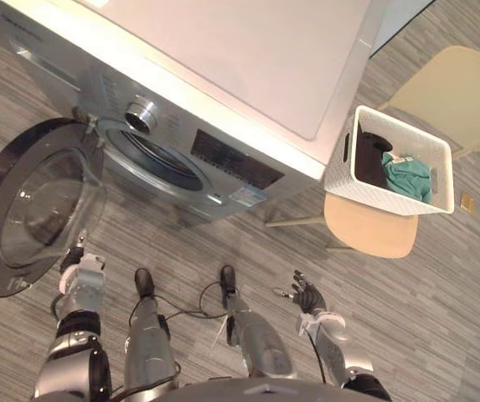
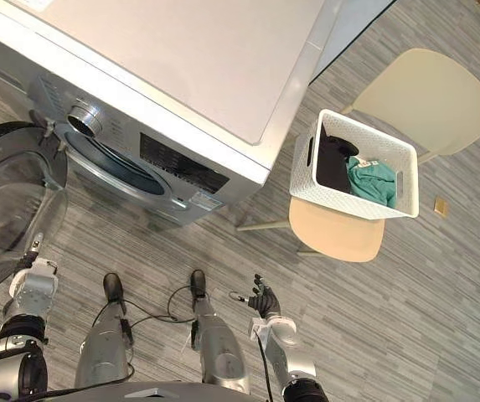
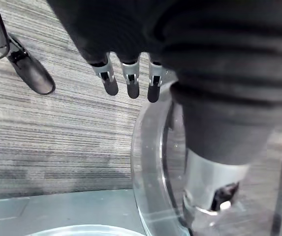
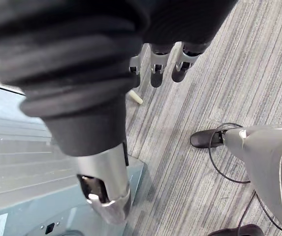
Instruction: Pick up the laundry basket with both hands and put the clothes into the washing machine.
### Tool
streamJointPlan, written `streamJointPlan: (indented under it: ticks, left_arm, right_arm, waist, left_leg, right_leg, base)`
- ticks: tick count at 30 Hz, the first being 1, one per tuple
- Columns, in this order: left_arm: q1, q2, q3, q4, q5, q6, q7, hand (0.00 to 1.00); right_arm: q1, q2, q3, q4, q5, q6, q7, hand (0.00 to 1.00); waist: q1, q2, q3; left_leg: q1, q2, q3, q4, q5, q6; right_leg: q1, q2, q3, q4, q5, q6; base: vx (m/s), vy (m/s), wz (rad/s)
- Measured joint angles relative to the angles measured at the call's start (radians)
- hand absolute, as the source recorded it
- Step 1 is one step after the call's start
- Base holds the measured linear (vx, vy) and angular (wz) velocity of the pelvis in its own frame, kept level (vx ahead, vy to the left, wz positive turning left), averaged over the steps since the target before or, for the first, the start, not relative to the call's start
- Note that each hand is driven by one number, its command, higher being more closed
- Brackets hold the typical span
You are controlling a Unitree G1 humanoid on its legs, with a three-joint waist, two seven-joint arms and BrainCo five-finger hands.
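Observation:
A white laundry basket (image 1: 372, 198) stands on a tan chair seat (image 1: 374, 230) to the right of the silver washing machine (image 1: 248, 50). Inside it lie a black garment (image 1: 372, 159) and a teal one (image 1: 409, 174). The machine's round glass door (image 1: 30, 205) is swung wide open to the left, baring the drum opening (image 1: 160, 159). My left hand (image 1: 80, 266) hangs open right by the door's lower rim (image 3: 150, 162), its fingers (image 3: 131, 83) straight. My right hand (image 1: 308, 297) is open with fingers spread, low over the floor, well short of the basket and holding nothing.
A cream chair (image 1: 461, 92) stands behind the basket at the far right. Grey striped floor (image 1: 441, 318) spreads between me and the basket's chair. The open door juts out on my left side.

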Motion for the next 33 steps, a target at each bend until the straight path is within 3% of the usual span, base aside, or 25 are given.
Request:
streamJointPlan:
  ticks: [12, 16, 19, 23, 28, 30, 31, 33]
  left_arm:
    - [-0.045, 0.114, 0.049, -0.078, 0.003, -0.049, 0.037, 0.0]
    - [-0.018, 0.104, 0.049, -0.078, 0.009, -0.049, 0.035, 0.0]
    - [0.032, 0.054, 0.036, -0.095, 0.068, -0.035, 0.021, 0.0]
    - [0.145, -0.043, -0.028, -0.099, 0.18, 0.015, -0.037, 0.0]
    - [0.298, -0.155, -0.12, -0.002, 0.316, 0.058, -0.143, 0.0]
    - [0.325, -0.173, -0.138, 0.065, 0.366, 0.07, -0.181, 0.0]
    - [0.343, -0.186, -0.141, 0.137, 0.448, 0.084, -0.216, 0.0]
    - [0.364, -0.199, -0.142, 0.2, 0.516, 0.098, -0.244, 0.0]
  right_arm:
    - [0.002, 0.006, 0.001, -0.004, 0.026, -0.004, -0.013, 0.0]
    - [0.002, 0.006, 0.0, -0.005, 0.026, -0.004, -0.015, 0.0]
    - [0.002, 0.007, -0.02, -0.001, 0.022, -0.002, -0.015, 0.0]
    - [0.004, 0.006, -0.071, 0.032, 0.011, 0.005, -0.016, 0.0]
    - [0.009, 0.005, -0.16, 0.188, -0.024, 0.008, -0.017, 0.0]
    - [0.007, 0.005, -0.203, 0.259, -0.035, 0.007, -0.017, 0.0]
    - [0.007, 0.005, -0.239, 0.328, -0.063, 0.006, -0.019, 0.0]
    - [0.003, 0.006, -0.286, 0.399, -0.063, 0.006, -0.019, 0.0]
  waist:
    - [-0.001, -0.006, 0.04]
    - [0.001, -0.004, 0.041]
    - [0.005, 0.006, 0.045]
    - [0.012, 0.045, 0.036]
    - [0.012, 0.149, -0.066]
    - [0.013, 0.174, -0.089]
    - [0.016, 0.188, -0.116]
    - [0.016, 0.193, -0.141]
  left_leg:
    - [-0.038, 0.057, -0.01, 0.171, -0.094, -0.011]
    - [-0.04, 0.054, -0.02, 0.184, -0.103, -0.007]
    - [-0.027, 0.046, -0.034, 0.181, -0.102, -0.007]
    - [0.029, 0.025, -0.037, 0.149, -0.094, -0.001]
    - [0.117, -0.019, -0.041, 0.021, -0.037, 0.004]
    - [0.157, -0.027, -0.041, -0.023, -0.019, 0.004]
    - [0.184, -0.031, -0.041, -0.06, -0.003, 0.003]
    - [0.206, -0.034, -0.04, -0.089, 0.01, 0.002]
  right_leg:
    - [0.036, 0.035, 0.003, 0.002, -0.009, -0.03]
    - [0.04, 0.03, -0.005, 0.01, -0.01, -0.029]
    - [0.055, 0.025, -0.022, 0.021, -0.014, -0.024]
    - [0.088, 0.008, -0.038, 0.06, -0.053, -0.014]
    - [0.114, -0.02, -0.057, 0.087, -0.09, 0.0]
    - [0.136, -0.023, -0.061, 0.088, -0.098, 0.007]
    - [0.143, -0.023, -0.062, 0.093, -0.107, 0.007]
    - [0.149, -0.023, -0.064, 0.1, -0.112, 0.008]
  base:
    - [0.0, -0.008, -0.02]
    - [0.0, 0.002, 0.03]
    - [0.0, 0.016, 0.16]
    - [0.0, 0.021, 0.15]
    - [0.01, 0.014, 0.14]
    - [0.01, -0.004, 0.09]
    - [-0.01, -0.008, 0.04]
    - [0.0, 0.0, 0.0]
